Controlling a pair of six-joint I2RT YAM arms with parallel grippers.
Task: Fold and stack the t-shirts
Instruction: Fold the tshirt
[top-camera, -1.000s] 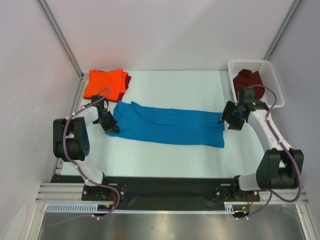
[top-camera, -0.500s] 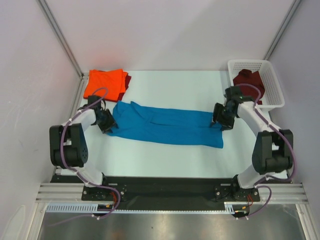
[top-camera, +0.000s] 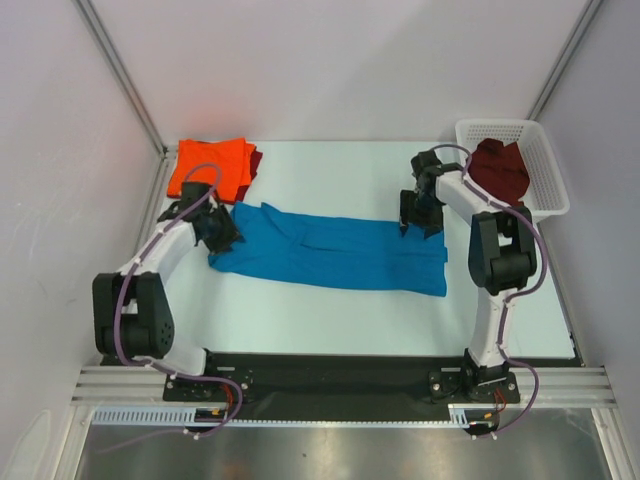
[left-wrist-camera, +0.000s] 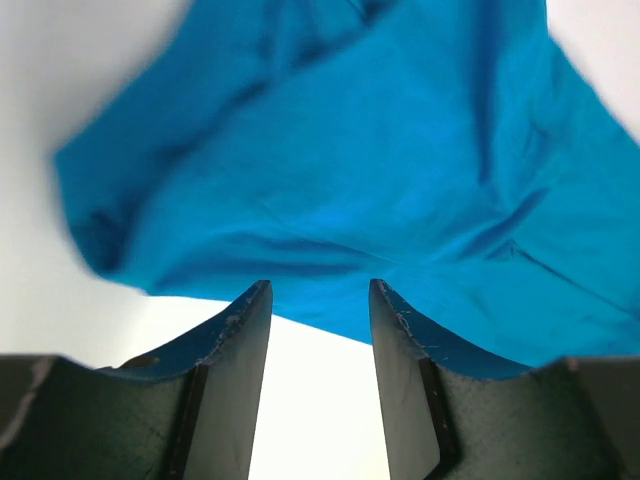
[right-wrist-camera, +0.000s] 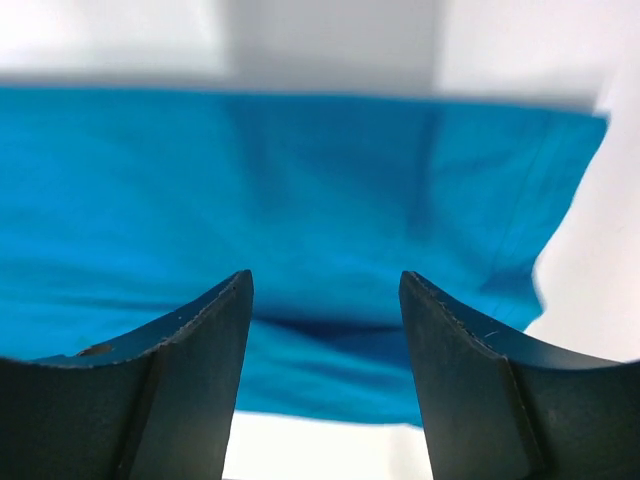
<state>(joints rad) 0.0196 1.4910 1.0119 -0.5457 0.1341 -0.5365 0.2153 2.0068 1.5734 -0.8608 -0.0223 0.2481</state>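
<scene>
- Left pincer (left-wrist-camera: 320, 292) and right pincer (right-wrist-camera: 325, 282) gape empty over the blue t-shirt's (top-camera: 340, 252) two ends, mid-frame.
- Best to pinch all layers at matching corners, lifting evenly.

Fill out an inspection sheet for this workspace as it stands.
Surface: white table, bare around the cloth.
Job's things: blue t-shirt lying as a long band across the middle; folded orange t-shirt at the far left on a maroon t-shirt; a second maroon shirt crumpled in the basket.
Clutter: only the white basket, far right corner.
Grippers: left gripper open at the blue shirt's left end; right gripper open over its right end; neither holds anything.
Cables: purple cables looped along both arms, clear of the cloth.
Surroundings: pale walls, metal frame posts.
</scene>
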